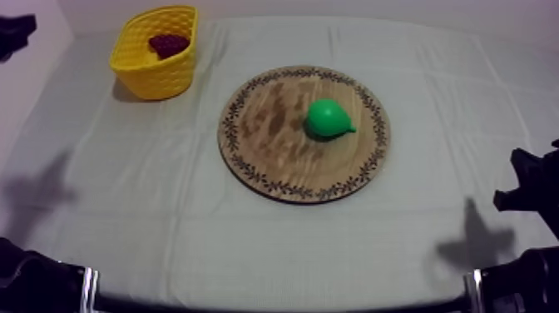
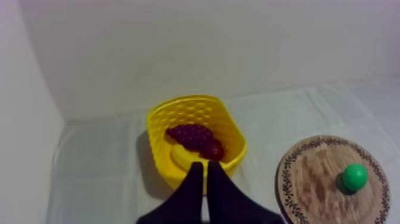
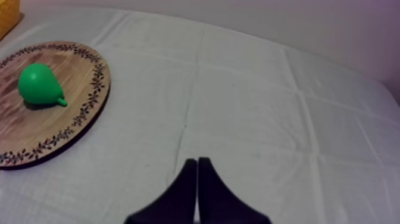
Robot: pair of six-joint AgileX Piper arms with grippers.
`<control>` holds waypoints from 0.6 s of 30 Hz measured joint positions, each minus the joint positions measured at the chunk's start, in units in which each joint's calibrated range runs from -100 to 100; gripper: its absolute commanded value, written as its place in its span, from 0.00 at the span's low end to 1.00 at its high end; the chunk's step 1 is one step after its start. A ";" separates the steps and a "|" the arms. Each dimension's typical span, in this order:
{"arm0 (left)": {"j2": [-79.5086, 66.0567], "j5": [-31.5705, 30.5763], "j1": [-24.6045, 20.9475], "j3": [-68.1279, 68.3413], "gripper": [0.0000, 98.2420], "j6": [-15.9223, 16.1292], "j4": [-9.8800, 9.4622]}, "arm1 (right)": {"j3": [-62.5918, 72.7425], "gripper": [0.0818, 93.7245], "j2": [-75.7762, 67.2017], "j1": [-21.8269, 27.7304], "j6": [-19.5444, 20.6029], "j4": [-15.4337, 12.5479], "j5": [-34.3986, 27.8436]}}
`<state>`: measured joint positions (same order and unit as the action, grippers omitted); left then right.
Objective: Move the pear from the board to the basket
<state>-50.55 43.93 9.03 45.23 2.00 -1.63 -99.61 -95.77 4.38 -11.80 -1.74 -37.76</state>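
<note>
A green pear [image 1: 328, 118] lies on its side on the right half of the round wooden board [image 1: 266, 137] in the middle of the table. The yellow basket [image 1: 154, 77] stands at the far left. My left gripper [image 2: 205, 170] is shut on nothing, its fingers together as a narrow wedge just short of the basket [image 2: 178, 108], with the board [image 2: 315, 179] and pear [image 2: 355, 177] off to its right. My right gripper [image 3: 196, 164] is also shut and empty over bare cloth, well to the right of the board [image 3: 74, 89] and pear [image 3: 38, 85].
The basket holds a bunch of grapes [image 2: 190, 134], a small red fruit [image 2: 212, 150] and a banana [image 2: 181, 156]. My right arm [image 1: 528, 187] sits at the table's right edge. A pale wall rises behind the table.
</note>
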 measured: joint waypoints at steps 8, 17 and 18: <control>15.54 3.51 5.60 -18.31 0.00 3.81 0.34 | 0.00 0.00 0.00 0.00 0.00 0.00 0.10; 32.00 6.08 8.90 -37.42 0.00 4.48 1.94 | 0.00 0.00 0.00 0.00 0.00 0.00 0.10; 33.74 6.81 9.33 -39.31 0.00 4.86 2.09 | 0.00 0.00 0.00 0.00 0.00 0.00 0.10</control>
<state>-16.81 50.75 18.36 5.92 6.86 0.45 -99.61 -95.77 4.38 -11.80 -1.74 -37.66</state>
